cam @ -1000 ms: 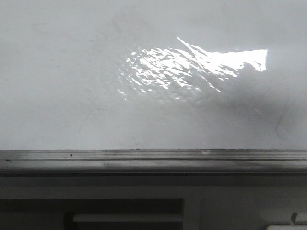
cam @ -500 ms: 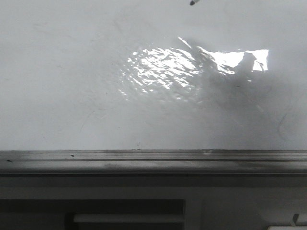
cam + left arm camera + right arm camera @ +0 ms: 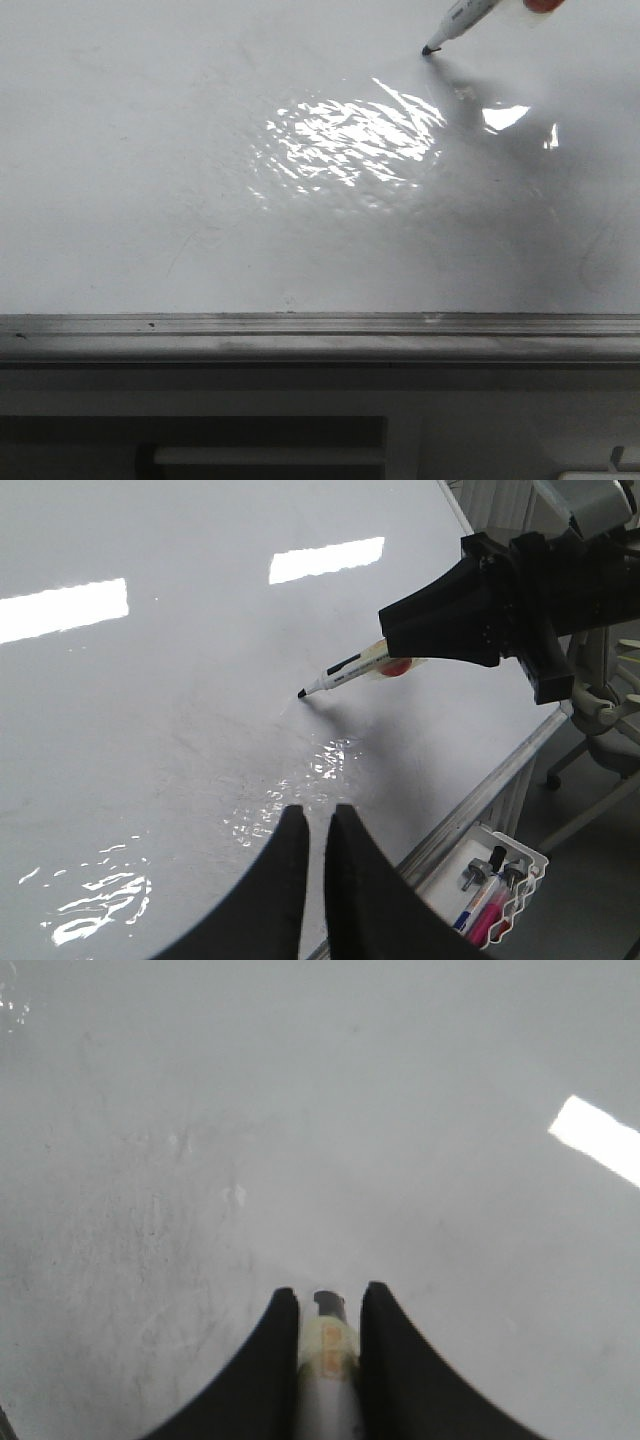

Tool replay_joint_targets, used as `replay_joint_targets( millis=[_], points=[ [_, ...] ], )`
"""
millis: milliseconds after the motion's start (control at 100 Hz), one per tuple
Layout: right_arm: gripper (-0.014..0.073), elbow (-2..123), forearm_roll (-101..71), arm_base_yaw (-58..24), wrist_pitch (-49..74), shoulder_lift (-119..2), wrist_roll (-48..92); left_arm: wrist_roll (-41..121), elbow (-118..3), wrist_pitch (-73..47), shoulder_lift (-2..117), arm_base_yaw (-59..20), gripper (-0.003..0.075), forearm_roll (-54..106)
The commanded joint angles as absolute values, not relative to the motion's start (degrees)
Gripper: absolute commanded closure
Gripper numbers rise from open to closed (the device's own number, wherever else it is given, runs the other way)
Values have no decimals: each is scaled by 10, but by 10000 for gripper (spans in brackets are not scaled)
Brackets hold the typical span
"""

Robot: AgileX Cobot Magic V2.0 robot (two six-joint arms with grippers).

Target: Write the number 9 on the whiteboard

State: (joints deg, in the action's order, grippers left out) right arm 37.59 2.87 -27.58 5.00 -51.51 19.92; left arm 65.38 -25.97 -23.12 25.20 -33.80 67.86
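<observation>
The whiteboard [image 3: 150, 150] fills the front view, glossy white with rippled glare and faint smudges; no drawn number 9 shows on it. My right gripper [image 3: 328, 1295] is shut on a white marker [image 3: 328, 1360]. The marker [image 3: 455, 25] comes in at the top right of the front view with its black tip on or just above the board. In the left wrist view the right gripper [image 3: 400, 650] holds the marker [image 3: 345, 675] tip-down at the board [image 3: 150, 730]. My left gripper [image 3: 312, 810] hovers over the board, empty, its jaws almost together.
A grey metal edge strip [image 3: 320, 325] runs along the board's near side. A white wire tray [image 3: 485, 880] with markers and magnets hangs below the board's edge. An office chair [image 3: 600, 740] stands beyond the board's end.
The marker has come down into the front view from the top right; its tip now reaches the board. Its shadow has spread over the right part of the glare.
</observation>
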Motion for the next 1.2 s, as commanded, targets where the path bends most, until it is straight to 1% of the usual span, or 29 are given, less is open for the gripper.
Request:
replay_joint_targets(
  millis=[0,160,350,520,760,1000,1090,1190],
  points=[
    [634,392,18,-271,21,-530,197,647,-274,-219,254,-337,715,699],
    [634,392,15,-287,53,-537,197,647,-274,-219,254,-337,715,699],
    [634,392,24,-289,145,-536,197,647,-274,-219,254,-337,715,699],
    [634,394,26,-277,125,-524,197,647,-274,-219,254,-337,715,699],
    [634,435,26,-229,142,-521,197,647,-274,-219,254,-337,715,699],
    [634,460,29,-227,148,-534,197,647,-274,-219,254,-337,715,699],
    [634,460,25,-228,173,-540,197,647,-274,-219,254,-337,715,699],
    [634,460,17,-229,234,-538,197,647,-274,-219,254,-337,715,699]
  ],
)
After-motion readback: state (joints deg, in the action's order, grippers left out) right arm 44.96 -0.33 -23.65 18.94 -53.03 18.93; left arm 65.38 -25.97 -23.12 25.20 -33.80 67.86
